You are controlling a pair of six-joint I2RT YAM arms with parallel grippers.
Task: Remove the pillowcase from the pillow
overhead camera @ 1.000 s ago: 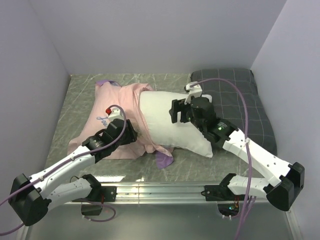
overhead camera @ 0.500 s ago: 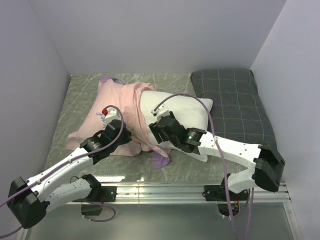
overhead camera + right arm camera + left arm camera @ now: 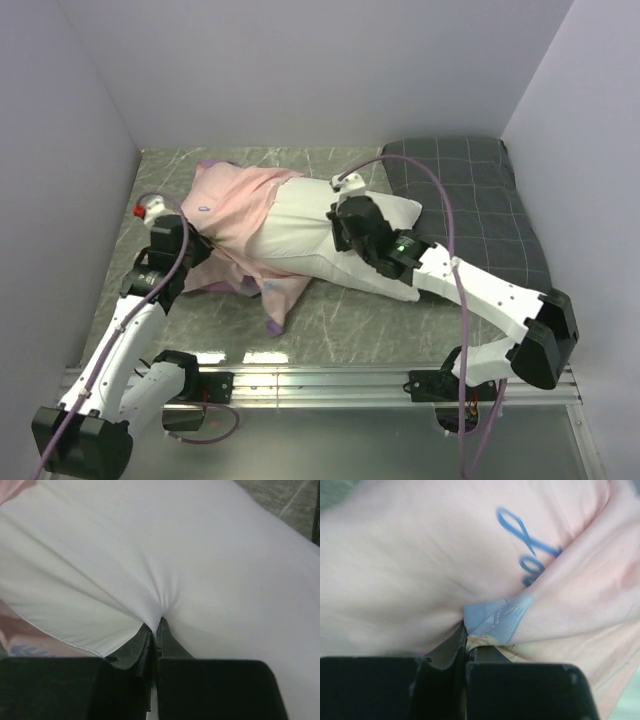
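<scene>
Fingers (image 3: 445,652) of the left gripper (image 3: 465,639) are clamped on a fold of the thin pink-purple printed fabric pillowcase (image 3: 235,205), which covers the left end of the plump white rectangular pillow (image 3: 305,240). On the pillow's bare white cloth the right gripper (image 3: 156,626) is pinched tight. Both lie on the grey marbled table (image 3: 350,320), beside a dark grey checked pillow (image 3: 470,200).

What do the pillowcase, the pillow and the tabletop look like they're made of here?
The pillowcase: thin matte woven fabric, probably cotton or polyester; it creases and bunches where the left hand pinches it. The pillow: smooth white cloth shell over soft filling; it puckers at the right hand. The tabletop: grey veined marble look, possibly a printed laminate; slightly glossy.
</scene>
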